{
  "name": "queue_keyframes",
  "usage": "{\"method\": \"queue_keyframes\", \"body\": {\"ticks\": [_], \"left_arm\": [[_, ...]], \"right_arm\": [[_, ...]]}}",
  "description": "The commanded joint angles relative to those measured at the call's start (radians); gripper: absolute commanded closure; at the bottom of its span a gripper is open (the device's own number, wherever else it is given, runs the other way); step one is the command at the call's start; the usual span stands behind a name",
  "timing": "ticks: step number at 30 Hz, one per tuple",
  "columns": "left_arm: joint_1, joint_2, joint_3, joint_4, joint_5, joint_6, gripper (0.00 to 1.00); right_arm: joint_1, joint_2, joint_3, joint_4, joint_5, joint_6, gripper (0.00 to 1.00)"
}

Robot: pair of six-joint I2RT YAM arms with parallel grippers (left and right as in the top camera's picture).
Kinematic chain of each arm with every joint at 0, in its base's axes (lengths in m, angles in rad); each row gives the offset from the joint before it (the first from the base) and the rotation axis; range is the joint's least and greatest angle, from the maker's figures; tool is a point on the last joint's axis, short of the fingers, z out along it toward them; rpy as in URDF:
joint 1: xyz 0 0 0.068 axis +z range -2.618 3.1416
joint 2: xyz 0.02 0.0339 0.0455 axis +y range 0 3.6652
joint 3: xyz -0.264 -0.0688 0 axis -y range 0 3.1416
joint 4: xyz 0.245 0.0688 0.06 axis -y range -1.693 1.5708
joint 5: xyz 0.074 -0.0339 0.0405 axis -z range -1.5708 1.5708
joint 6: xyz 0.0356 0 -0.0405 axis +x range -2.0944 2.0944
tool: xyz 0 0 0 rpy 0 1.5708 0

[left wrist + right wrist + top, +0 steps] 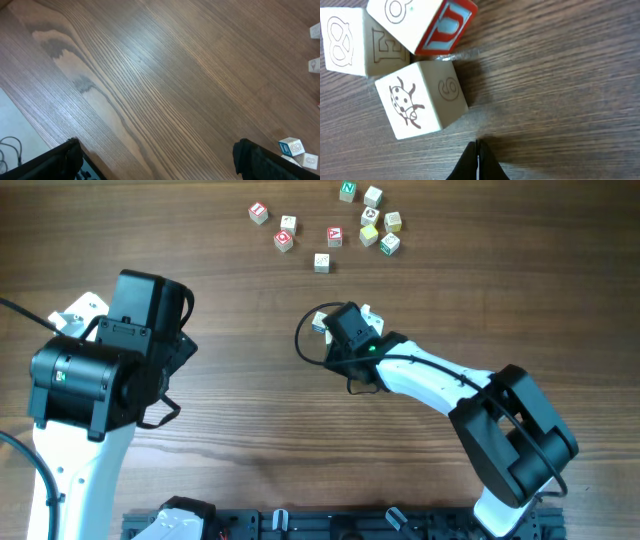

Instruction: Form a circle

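Observation:
Three pale wooden letter cubes form a tight clump, not a true circle. In the right wrist view a ladybird cube (420,102) lies nearest, an E cube (355,42) sits behind it, and a red U cube (427,25) lies flat beside them. My right gripper (477,146) is shut with nothing in it, its tips on the table just short of the ladybird cube. From overhead the right wrist covers most of the clump (320,322). My left gripper (157,152) is open over bare wood, far left of the clump.
Several more letter cubes (335,237) lie loosely scattered at the far side of the table. The left wrist view catches two clump cubes (291,146) at its lower right and others (315,65) at its right edge. The table's front edge (15,120) shows there.

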Motion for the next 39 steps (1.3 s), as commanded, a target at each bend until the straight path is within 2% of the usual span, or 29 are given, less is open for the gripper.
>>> {"method": "queue_keyframes", "body": {"ticks": [1, 28, 39], "left_arm": [[0.008, -0.006, 0.003, 0.000, -0.003, 0.002, 0.00], [0.008, -0.006, 0.003, 0.000, -0.003, 0.002, 0.00], [0.008, -0.006, 0.003, 0.000, -0.003, 0.002, 0.00]], "right_arm": [[0.003, 0.027, -0.012, 0.008, 0.057, -0.027, 0.96], [0.003, 0.027, -0.012, 0.090, 0.065, -0.092, 0.95], [0.009, 0.026, -0.012, 0.069, -0.039, -0.090, 0.95]]}}
